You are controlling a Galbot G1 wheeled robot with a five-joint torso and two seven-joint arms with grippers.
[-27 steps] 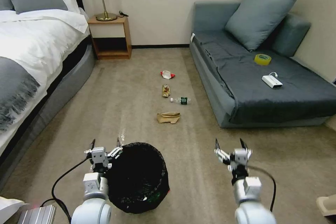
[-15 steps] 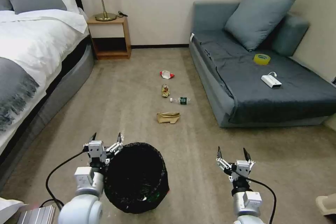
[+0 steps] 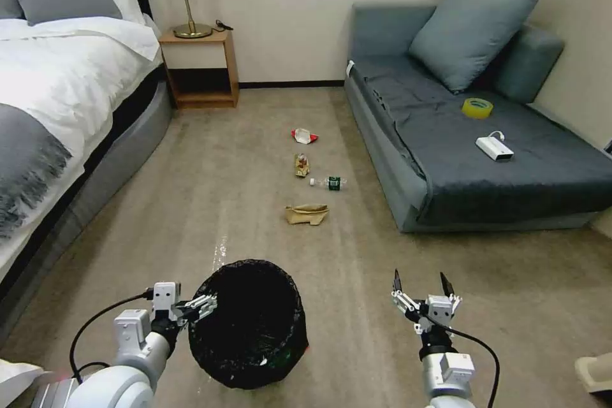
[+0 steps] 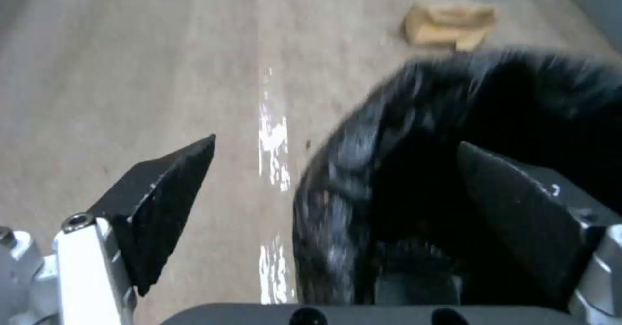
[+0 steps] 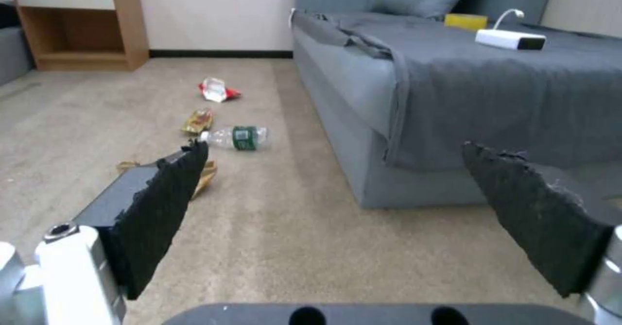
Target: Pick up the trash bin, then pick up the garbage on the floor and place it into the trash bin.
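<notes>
The trash bin (image 3: pixel 250 325), lined with a glossy black bag, stands on the carpet near me. My left gripper (image 3: pixel 203 306) is open at its left rim. In the left wrist view the rim (image 4: pixel 343 169) runs between the fingers, one outside and one inside the bin. Farther ahead lies the garbage in a row: a brown paper bag (image 3: pixel 307 213), a clear bottle with a green label (image 3: pixel 329 183), a yellow-brown wrapper (image 3: pixel 302 165) and a red-and-white wrapper (image 3: pixel 305 136). My right gripper (image 3: pixel 419 280) hovers open and holds nothing, right of the bin.
A bed (image 3: pixel 57 108) runs along the left, with a wooden nightstand (image 3: pixel 199 67) and lamp at the far wall. On the right a grey sofa (image 3: pixel 472 153) carries a yellow tape roll (image 3: pixel 477 108) and a white box with a cable (image 3: pixel 495 147). Open carpet lies between.
My left gripper has dropped lower and turned toward the bin, so its fingers now straddle the rim. The right gripper has barely moved, still open.
</notes>
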